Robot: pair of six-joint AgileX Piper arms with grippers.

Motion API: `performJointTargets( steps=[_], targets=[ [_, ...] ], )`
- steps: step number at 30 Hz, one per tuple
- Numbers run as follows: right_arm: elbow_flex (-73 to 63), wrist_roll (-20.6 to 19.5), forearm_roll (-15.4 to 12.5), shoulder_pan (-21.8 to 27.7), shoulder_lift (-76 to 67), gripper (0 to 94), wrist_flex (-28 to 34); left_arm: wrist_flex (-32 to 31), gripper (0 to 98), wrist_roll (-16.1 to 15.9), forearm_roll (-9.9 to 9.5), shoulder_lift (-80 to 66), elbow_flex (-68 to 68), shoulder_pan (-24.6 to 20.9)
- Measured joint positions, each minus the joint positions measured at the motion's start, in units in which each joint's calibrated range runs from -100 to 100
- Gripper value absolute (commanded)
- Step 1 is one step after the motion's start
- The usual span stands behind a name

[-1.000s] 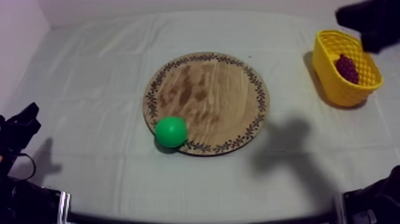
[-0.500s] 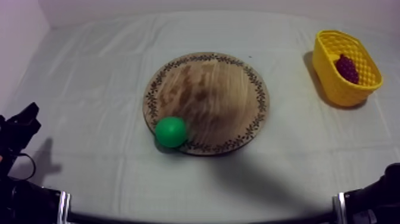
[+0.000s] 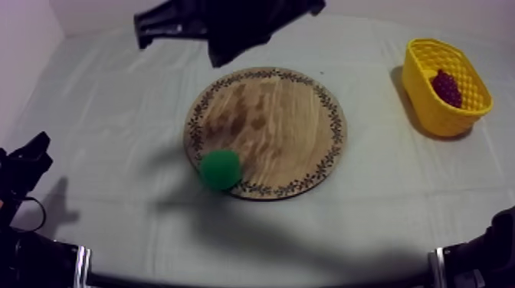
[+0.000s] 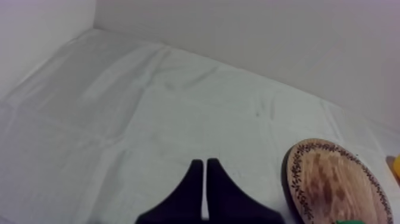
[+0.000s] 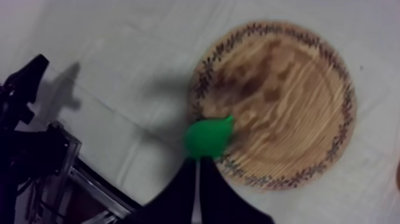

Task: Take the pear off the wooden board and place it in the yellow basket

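Right wrist view: your right gripper (image 5: pixel 197 163) hangs above the pear (image 5: pixel 207 137) at the rim of the wooden board (image 5: pixel 297 89), fingers together, narrow. Your left gripper (image 4: pixel 205 164) is narrow too, holding nothing.

The right arm (image 3: pixel 230 19), 1 s ago far to the right of the wooden board (image 3: pixel 265 132), now hangs beyond its far rim, and its shadow darkens the pear (image 3: pixel 221 169) at the near rim

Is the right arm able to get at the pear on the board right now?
Probably yes: the pear lies bare at the board's rim, nothing crowding it, the right claw pointing toward it. It is shut and must open first.
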Motion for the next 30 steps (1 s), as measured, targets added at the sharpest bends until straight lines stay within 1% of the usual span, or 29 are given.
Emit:
performJointTargets(
  steps=[8,13,18,19,20,23,25,28,30],
  targets=[
    [3.7,-6.1,-1.8,-1.3,6.9,0.2,-0.1,0.0,0.1,0.0,0.0,0.0,0.0,0.0],
    [5.0,-8.6,-3.2,-1.6,10.8,0.2,0.0,0.0,0.1,0.0,0.0,0.0,0.0,0.0],
    [4.0,-11.3,-5.1,-0.7,13.9,0.4,0.0,0.0,0.1,0.0,0.0,0.0,0.0,0.0],
    [3.6,-11.9,-5.5,-0.6,14.3,3.5,0.1,0.0,0.1,0.0,0.0,0.0,0.0,0.0],
    [3.1,-12.2,-5.8,-0.6,14.6,9.6,0.1,0.0,0.1,0.0,0.0,0.0,0.0,0.0],
    [2.2,-13.3,-6.4,-0.5,15.2,32.0,0.1,0.0,0.1,0.0,0.0,0.0,0.0,0.0],
    [2.0,-13.6,-6.4,-0.5,15.5,44.8,0.0,0.0,0.1,0.0,0.0,0.0,0.0,0.0],
    [1.5,-13.9,-6.5,-0.2,15.9,58.8,0.1,0.0,0.1,0.0,0.0,0.0,0.0,0.0],
    [0.9,-13.9,-6.1,0.0,16.1,65.1,0.2,0.0,0.1,0.0,0.0,0.0,0.0,0.0]
  ],
)
